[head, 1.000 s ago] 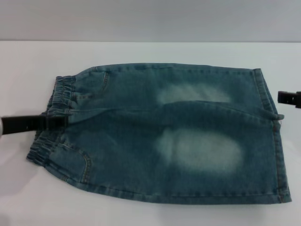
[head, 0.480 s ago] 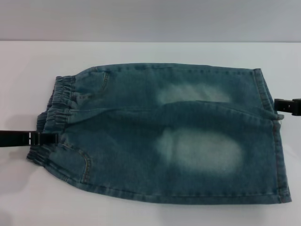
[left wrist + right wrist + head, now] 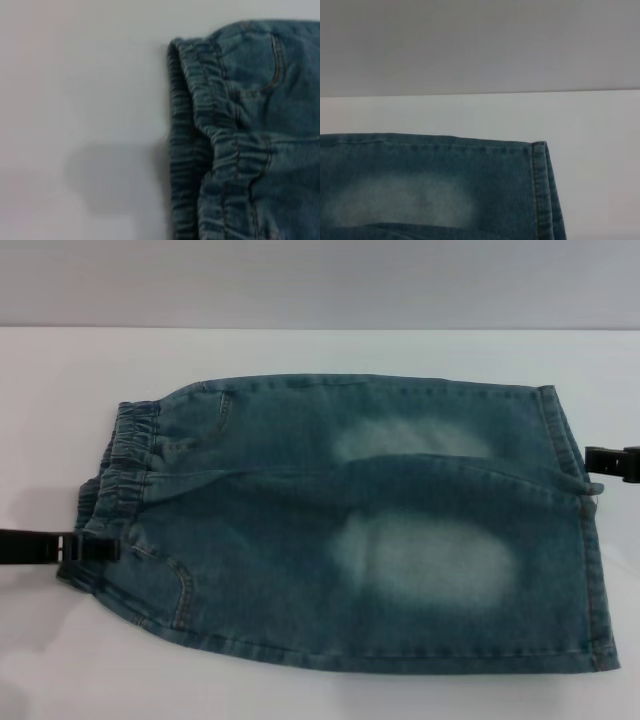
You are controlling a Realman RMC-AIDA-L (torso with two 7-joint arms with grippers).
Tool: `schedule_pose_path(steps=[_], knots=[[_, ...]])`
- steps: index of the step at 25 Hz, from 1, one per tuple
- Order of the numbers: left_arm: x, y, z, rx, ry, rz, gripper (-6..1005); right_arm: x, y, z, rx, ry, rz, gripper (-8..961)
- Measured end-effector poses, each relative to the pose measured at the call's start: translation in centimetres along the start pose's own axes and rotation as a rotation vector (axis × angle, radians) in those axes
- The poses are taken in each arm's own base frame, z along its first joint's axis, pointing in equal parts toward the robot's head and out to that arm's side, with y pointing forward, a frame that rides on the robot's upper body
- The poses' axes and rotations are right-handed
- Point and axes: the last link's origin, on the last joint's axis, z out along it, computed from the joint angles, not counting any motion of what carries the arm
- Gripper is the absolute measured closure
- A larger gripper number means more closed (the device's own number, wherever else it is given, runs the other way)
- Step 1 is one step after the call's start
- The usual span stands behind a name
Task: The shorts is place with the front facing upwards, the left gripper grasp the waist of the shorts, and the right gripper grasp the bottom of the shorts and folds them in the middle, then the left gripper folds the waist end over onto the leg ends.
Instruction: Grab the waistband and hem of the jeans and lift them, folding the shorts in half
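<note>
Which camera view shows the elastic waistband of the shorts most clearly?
The left wrist view: the waistband runs down its middle, with its puckers plain. The head view shows the waistband whole but small, with the left gripper at it. The right wrist view shows only a leg hem.

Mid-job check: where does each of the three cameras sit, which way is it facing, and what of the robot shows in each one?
Head view: on the robot's head, looking forward and down at the shorts on the white table; the left gripper shows at the waist of the shorts, the right gripper by the leg ends.
Left wrist view: on the left wrist, looking down at the waist and table; no robot part shows.
Right wrist view: on the right wrist, looking across the table at a hem corner; no robot part shows.
All three share the shorts.
</note>
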Motion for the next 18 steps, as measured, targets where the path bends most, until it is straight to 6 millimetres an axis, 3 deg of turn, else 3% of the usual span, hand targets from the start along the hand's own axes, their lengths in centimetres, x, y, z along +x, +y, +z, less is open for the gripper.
schedule_pose_path(steps=[18], knots=[[-0.1, 1.3, 0.5, 0.012, -0.039, 0.042, 254, -0.4, -0.2, -0.1, 0.018, -0.014, -0.022, 119]])
